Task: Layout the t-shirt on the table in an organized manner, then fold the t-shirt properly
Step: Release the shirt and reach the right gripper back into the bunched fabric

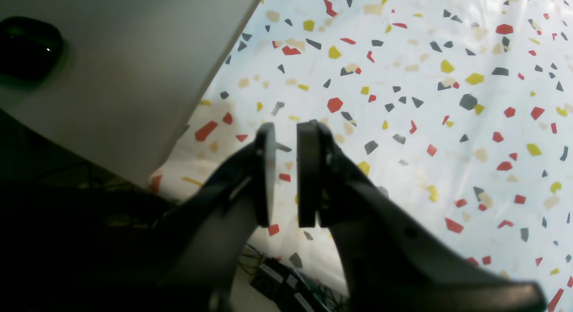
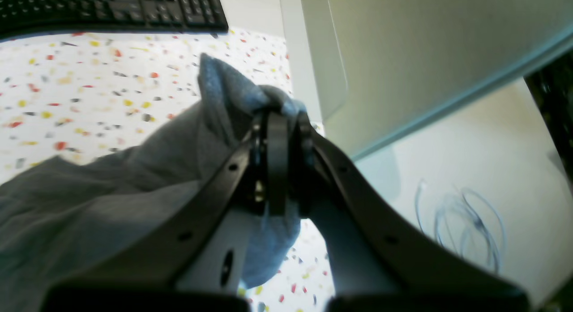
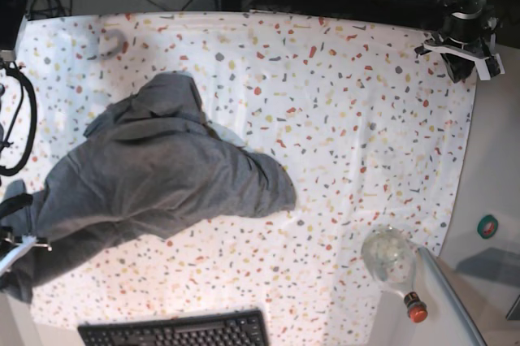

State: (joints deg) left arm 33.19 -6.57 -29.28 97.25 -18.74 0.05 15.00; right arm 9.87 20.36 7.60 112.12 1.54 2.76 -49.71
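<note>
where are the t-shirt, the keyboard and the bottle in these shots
t-shirt (image 3: 154,179), base view, middle of the bunched grey body
keyboard (image 3: 175,331), base view, centre of the black key field
bottle (image 3: 390,258), base view, its clear rounded body

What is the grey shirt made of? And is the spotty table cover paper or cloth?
The t-shirt looks like soft knit fabric, probably cotton: matte heather grey, slumping in loose folds and bunching where the right gripper pinches it. The table cover looks like thin cloth or plastic sheet, white with printed coloured flecks; faint creases show, but which one is unclear.
</note>
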